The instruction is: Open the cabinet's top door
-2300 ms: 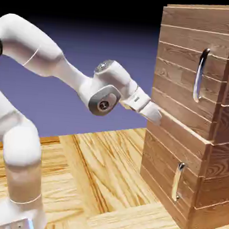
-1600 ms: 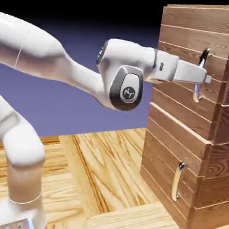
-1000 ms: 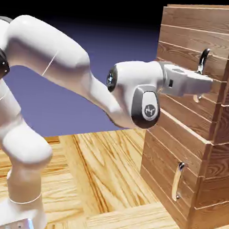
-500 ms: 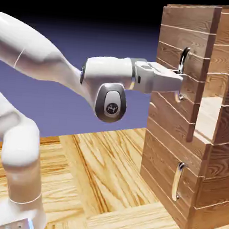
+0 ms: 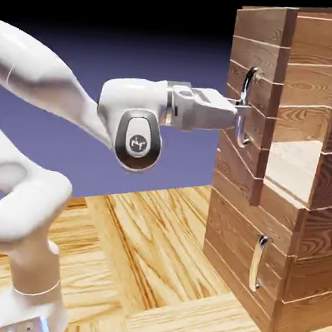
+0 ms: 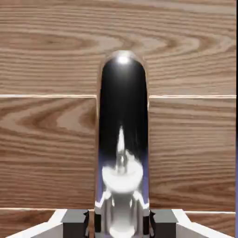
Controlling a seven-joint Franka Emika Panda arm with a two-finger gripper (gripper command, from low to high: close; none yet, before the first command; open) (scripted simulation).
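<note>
From the exterior view's left, my white arm (image 5: pixel 54 102) rises off the wooden bench (image 5: pixel 146 266) and reaches level to the right, ending at the gripper (image 5: pixel 239 109), whose jaws are clamped on the top door's handle (image 5: pixel 248 105) about midway along the curved silver bar. The hand view confirms this: the bar (image 6: pixel 122 139) fills the middle of the picture, upright, with a grey fingertip (image 6: pixel 76 222) pressed against it on either side and plank wood behind. Further right stands the cabinet (image 5: pixel 312 231), at the bench's right end. Its top door (image 5: pixel 254 98) is swung partly out, the hinge side seemingly toward the exterior view's left, with a gap showing pale interior (image 5: pixel 300 166) between the door's free edge and the carcass. The lower door (image 5: pixel 249 261) with its short handle (image 5: pixel 258 262) sits shut and untouched. I judge the task partly done, with the door ajar rather than wide. To finish well, I would hold the grip firm and draw the hand along an arc about the hinge, letting the wrist turn with the door so the bar does not twist out of the jaws. A straight pull risks slipping off or binding the hinge.
</note>
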